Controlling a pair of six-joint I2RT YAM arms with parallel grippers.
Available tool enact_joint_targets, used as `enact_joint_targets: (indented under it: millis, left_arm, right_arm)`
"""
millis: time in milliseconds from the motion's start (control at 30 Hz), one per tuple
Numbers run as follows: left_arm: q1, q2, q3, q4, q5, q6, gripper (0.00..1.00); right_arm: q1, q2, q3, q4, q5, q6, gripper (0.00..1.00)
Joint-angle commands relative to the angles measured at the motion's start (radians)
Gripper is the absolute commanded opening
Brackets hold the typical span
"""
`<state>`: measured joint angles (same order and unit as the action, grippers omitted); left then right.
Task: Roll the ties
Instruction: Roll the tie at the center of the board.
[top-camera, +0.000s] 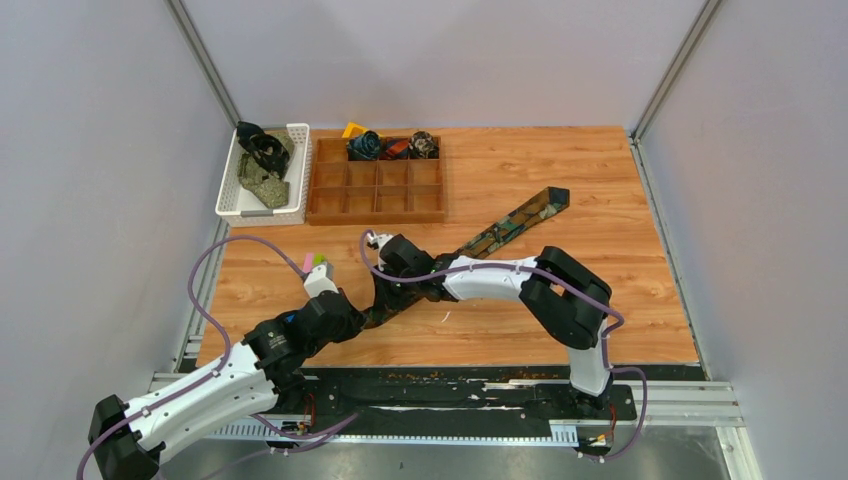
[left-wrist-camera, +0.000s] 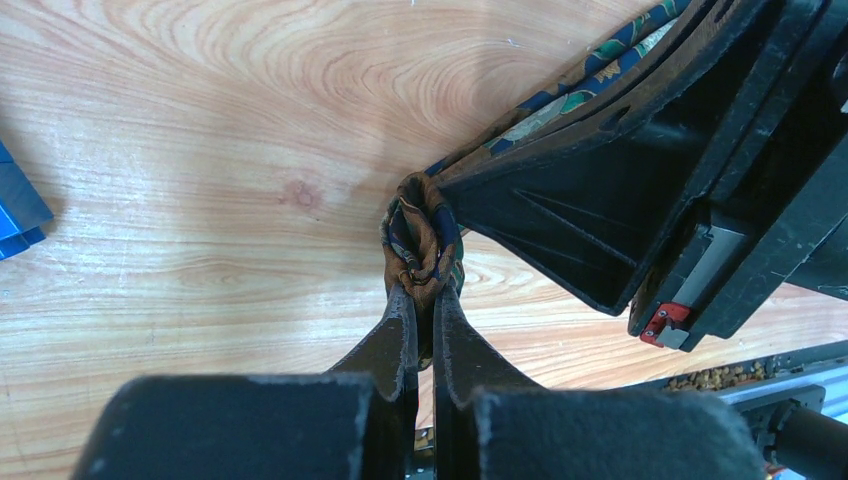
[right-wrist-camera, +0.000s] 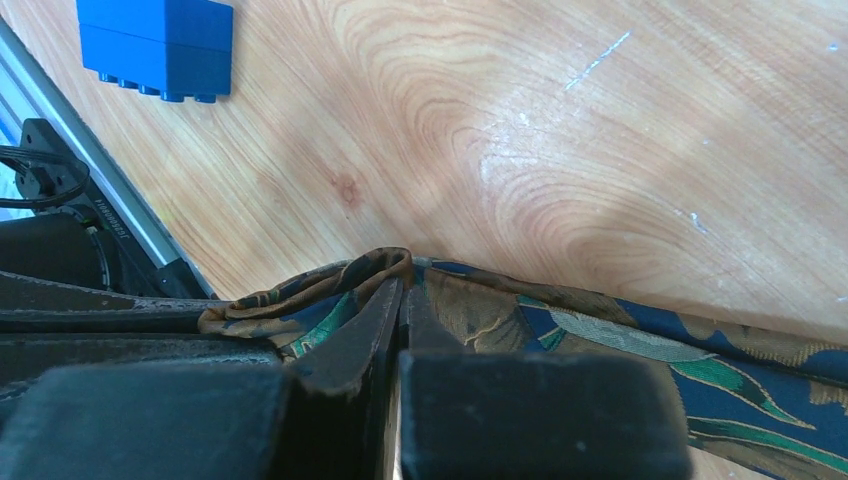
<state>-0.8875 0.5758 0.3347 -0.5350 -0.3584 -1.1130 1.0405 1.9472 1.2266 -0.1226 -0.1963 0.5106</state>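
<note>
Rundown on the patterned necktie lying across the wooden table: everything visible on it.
The leaf-patterned necktie is woven-looking fabric in navy, green and brown-gold. It lies flat and diagonal on the wooden table, its wide end toward the far right. Its near end is folded and bunched up, pinched between the shut fingers of the left gripper. The right gripper, also shut, pinches a raised fold of it beside the bunched end.

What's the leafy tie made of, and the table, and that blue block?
The tie looks like soft woven fabric, maybe silky: it folds and wrinkles. The table looks like smooth wood or wood-look laminate, with grain lines. The blue block seems hard plastic, with crisp edges and little studs.
</note>
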Motion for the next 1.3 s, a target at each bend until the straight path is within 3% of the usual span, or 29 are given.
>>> enact_joint_targets:
  millis: [0, 567, 1267]
  left_arm:
    - [0.002, -0.002, 0.009, 0.017, -0.003, 0.002, 0.0]
    - [0.009, 0.051, 0.047, 0.035, -0.002, 0.032, 0.0]
    - [0.026, 0.248, 0.12, 0.156, 0.033, 0.086, 0.0]
  right_arm:
    - [0.017, 0.0, 0.011, 0.038, -0.032, -0.013, 0.0]
    - [0.047, 0.002, -0.023, 0.054, -0.049, 0.006, 0.0]
    - [0.008, -0.002, -0.011, -0.011, -0.017, -0.038, 0.0]
